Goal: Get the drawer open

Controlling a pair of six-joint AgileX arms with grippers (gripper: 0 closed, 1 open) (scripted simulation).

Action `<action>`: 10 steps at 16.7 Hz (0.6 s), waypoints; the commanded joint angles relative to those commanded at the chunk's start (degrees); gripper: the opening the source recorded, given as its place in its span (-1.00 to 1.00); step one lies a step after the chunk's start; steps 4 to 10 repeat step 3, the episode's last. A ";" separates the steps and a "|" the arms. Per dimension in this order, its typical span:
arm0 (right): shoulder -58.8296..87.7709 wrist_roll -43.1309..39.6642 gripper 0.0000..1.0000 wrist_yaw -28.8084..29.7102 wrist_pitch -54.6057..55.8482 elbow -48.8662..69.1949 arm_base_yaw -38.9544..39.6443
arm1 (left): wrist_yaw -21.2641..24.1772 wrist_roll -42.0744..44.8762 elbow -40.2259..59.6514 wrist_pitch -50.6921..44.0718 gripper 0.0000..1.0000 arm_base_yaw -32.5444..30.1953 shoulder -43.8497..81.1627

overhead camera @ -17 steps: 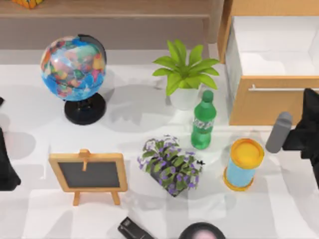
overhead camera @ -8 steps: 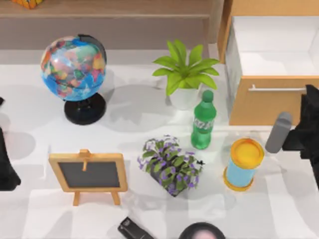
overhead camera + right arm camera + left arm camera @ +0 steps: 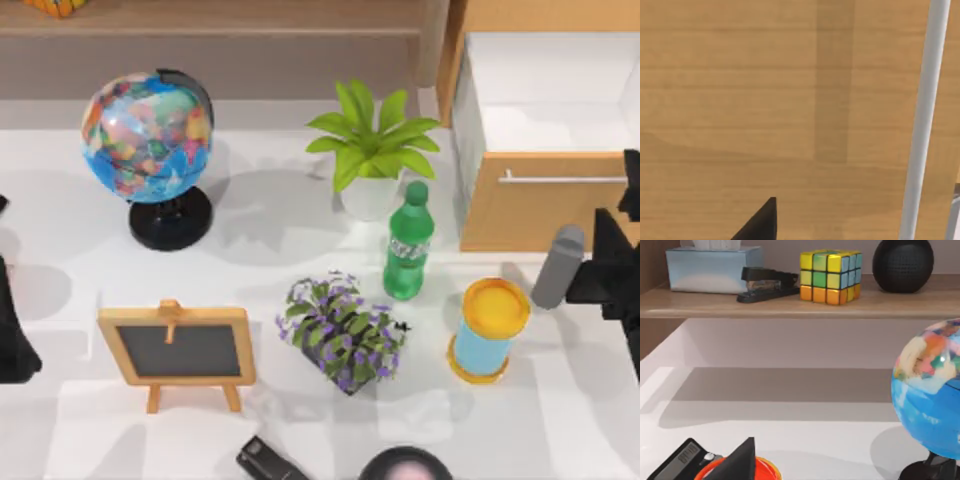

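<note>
The drawer (image 3: 530,215) stands at the table's back right, pulled out so that its white inside (image 3: 550,90) shows. Its thin silver handle (image 3: 560,180) runs across the tan front. My right gripper (image 3: 632,190) hovers at the right edge, just off the handle's right end and in front of the drawer face. In the right wrist view the wooden front (image 3: 765,100) is very close, the handle (image 3: 925,125) lies off to one side, and one dark fingertip (image 3: 760,225) holds nothing. My left arm (image 3: 12,330) is parked at the left edge.
A yellow-lidded blue can (image 3: 488,325) and a green bottle (image 3: 406,245) stand just in front of the drawer. A potted plant (image 3: 372,150), purple flowers (image 3: 345,330), a small chalkboard (image 3: 178,350) and a globe (image 3: 148,135) fill the middle and left. A shelf (image 3: 220,20) runs along the back.
My right arm has drifted a little to the right, off the handle's end. The drawer has stayed at the same pulled-out position.
</note>
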 joint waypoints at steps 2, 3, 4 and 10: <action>0.00 0.00 1.00 0.00 0.00 0.00 0.00 | 0.00 0.00 0.00 0.00 1.00 0.00 0.00; 0.00 0.00 1.00 0.00 0.00 0.00 0.00 | 0.00 0.00 0.00 0.00 1.00 0.00 0.00; 0.00 0.00 1.00 0.00 0.00 0.00 0.00 | 0.00 0.00 0.00 0.00 1.00 0.00 0.00; 0.00 0.00 1.00 0.00 0.00 0.00 0.00 | 0.00 0.00 0.00 0.00 1.00 0.00 0.00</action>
